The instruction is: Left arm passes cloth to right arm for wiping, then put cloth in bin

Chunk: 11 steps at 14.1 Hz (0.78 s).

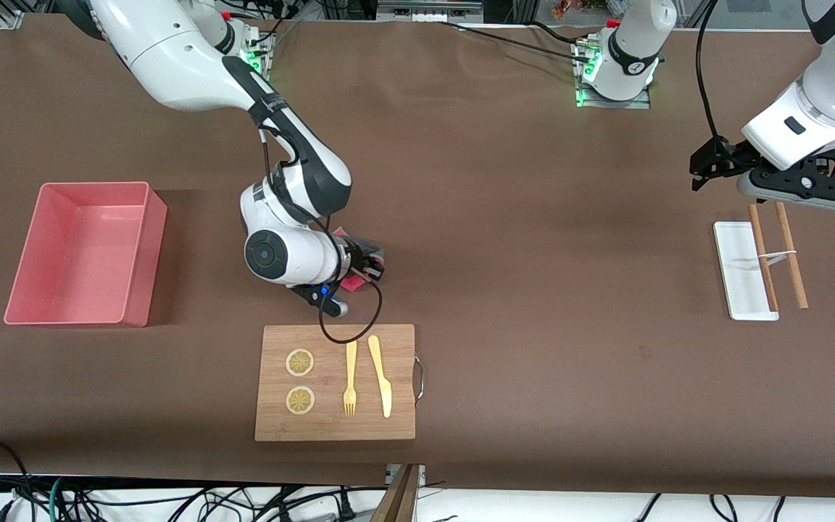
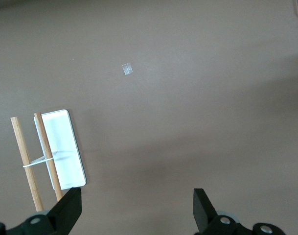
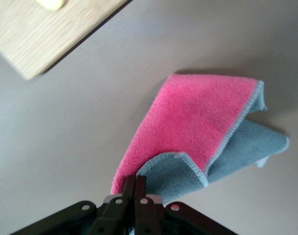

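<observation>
The cloth (image 3: 207, 122), pink on one face and grey on the other, lies folded against the brown table. My right gripper (image 3: 140, 178) is shut on one of its corners. In the front view the right gripper (image 1: 370, 264) is low over the table, just farther from the camera than the cutting board (image 1: 403, 362). Pink and grey parts of the cloth (image 1: 354, 284) show around the gripper there. The salmon-pink bin (image 1: 143, 268) stands at the right arm's end of the table. My left gripper (image 1: 707, 163) hangs open in the air, nothing between its fingers (image 2: 70, 208).
The wooden cutting board carries two lemon slices (image 1: 300, 362), a fork (image 1: 350, 377) and a knife (image 1: 381, 377). A small white tray (image 1: 740, 268) with two wooden chopsticks (image 1: 791, 254) lies below the left gripper. A board corner (image 3: 51, 29) is close to the cloth.
</observation>
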### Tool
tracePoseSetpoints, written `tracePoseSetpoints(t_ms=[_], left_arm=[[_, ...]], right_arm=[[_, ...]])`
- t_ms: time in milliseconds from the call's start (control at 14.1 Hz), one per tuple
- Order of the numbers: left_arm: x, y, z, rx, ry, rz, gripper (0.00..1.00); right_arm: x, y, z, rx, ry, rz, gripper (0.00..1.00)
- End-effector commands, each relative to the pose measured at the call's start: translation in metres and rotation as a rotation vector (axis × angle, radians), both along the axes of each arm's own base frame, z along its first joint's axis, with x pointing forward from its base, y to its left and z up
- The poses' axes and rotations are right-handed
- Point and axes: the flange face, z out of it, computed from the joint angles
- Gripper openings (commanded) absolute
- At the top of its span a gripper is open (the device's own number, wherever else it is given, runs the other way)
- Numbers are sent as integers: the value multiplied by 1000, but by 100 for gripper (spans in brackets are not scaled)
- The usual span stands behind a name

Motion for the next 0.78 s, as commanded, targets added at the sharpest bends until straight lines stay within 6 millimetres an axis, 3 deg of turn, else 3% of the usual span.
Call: tracePoseSetpoints(t_ms=[0,142,283,708], left_arm=[[-3,0,6,-11,0,1,100],[-3,-1,6,-11,0,0,100],[-3,-1,6,-11,0,0,100],[-3,-4,6,-11,-2,-7,100]], right_arm=[[12,10,19,81,18,-93,0],[17,7,31,117,44,-120,0],[14,-8,27,82,97,-60,0],[21,-96,2,-48,175,220,0]])
